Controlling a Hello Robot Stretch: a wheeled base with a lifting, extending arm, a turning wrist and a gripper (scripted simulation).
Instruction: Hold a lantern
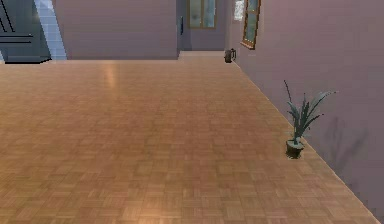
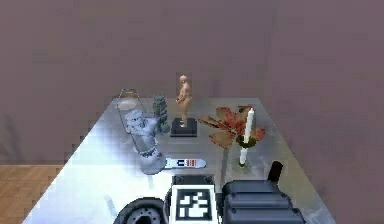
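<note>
- Glass thing [image 2: 129,104], far left on the tabletop [image 2: 95,175]: clear-walled and upright. It is likeliest the lantern, though too small to be sure. It stands just behind a grey-white figure [image 2: 148,135], perhaps touching it.
- Hand [image 2: 140,213]: its dark body sits at the bottom edge, by the tabletop's near side. Whether it is spread, pressed together or holding anything cannot be told.
- The approach is best made left of the figure or from above it, so the figure isn't knocked.
- Tan statuette [image 2: 183,98] on a dark base stands mid-tabletop, with a flat white strip [image 2: 183,162] lying in front. Keep the reach left of both.
- Red-leaved sprig [image 2: 224,122] and white candle [image 2: 248,130], right: apart from that path.
</note>
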